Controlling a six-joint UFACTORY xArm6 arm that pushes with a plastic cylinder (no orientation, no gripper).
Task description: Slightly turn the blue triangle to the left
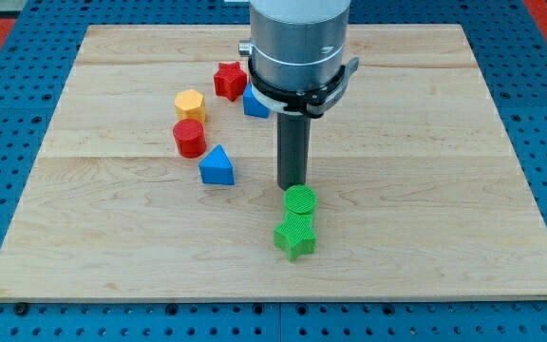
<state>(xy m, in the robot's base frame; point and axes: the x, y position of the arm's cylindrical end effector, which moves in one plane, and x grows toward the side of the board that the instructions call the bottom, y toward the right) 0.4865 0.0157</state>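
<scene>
The blue triangle (217, 166) sat left of the surface's (444, 190) centre, just below the red cylinder (189, 139). It looked light, rigid and apt to slide, best nudged near one corner. My tip (292, 183), a plain tool holding nothing, stood right of it, above the green cylinder (300, 200).

2 red blocks (229, 80), 2 blue (217, 166), 2 green (300, 200), 1 yellow (190, 104).
</scene>
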